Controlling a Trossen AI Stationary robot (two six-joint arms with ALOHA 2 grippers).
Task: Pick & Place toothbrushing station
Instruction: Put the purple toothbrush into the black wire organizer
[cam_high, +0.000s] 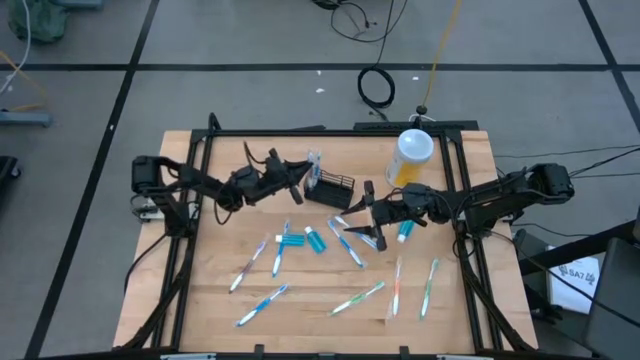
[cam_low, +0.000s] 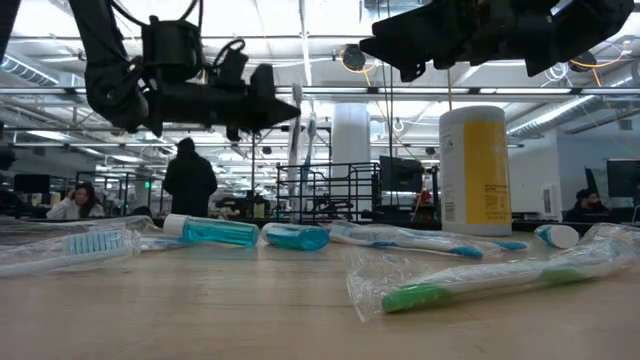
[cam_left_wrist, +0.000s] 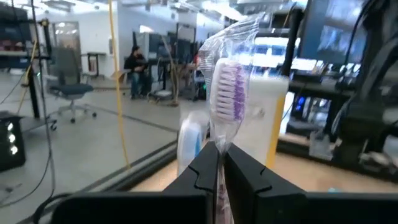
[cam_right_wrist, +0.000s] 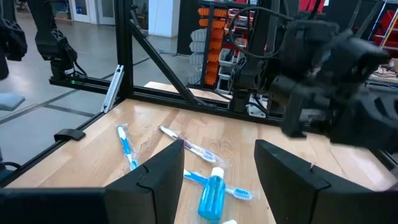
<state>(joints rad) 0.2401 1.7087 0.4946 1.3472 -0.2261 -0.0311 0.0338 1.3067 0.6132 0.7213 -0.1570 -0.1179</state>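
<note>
Table: (cam_high: 330, 320) my work surface, a pale wood top inside a black frame; I reach over it from both sides.

Yellow bottle: (cam_high: 412, 158) tall, white lid, upright at the far side of the table, to the right of the caddy and apart from it.

Toothbrushing station: (cam_high: 331, 188) the black wire caddy stands upright on the far middle of the table, between my two grippers. In the low view (cam_low: 335, 195) its wire compartments show behind the scattered items. Besides the brush in my left gripper, I cannot tell what lies inside it.

My left gripper: (cam_high: 298, 172) raised above the table just left of the caddy, fingers pressed together on a wrapped toothbrush (cam_left_wrist: 229, 87). In my left wrist view the clear wrapper and purple bristles stand up from between my fingers (cam_left_wrist: 205, 171). The brush is held upright at the caddy's left end, its lower part in the caddy, clear of the table.

My right gripper: (cam_high: 372, 238) hangs over the middle of the table, in front and to the right of the caddy, fingers spread and holding nothing. My right wrist view shows the gap between them (cam_right_wrist: 217, 174).

Blue tube: (cam_right_wrist: 211, 196) lies flat on the wood below my right gripper.

Loose toothbrushes: (cam_high: 280, 250) several wrapped, blue and green, scattered across the near half of the table, some close in front of the caddy.

Room beyond: a person (cam_low: 190, 180) stands in the background.
</note>
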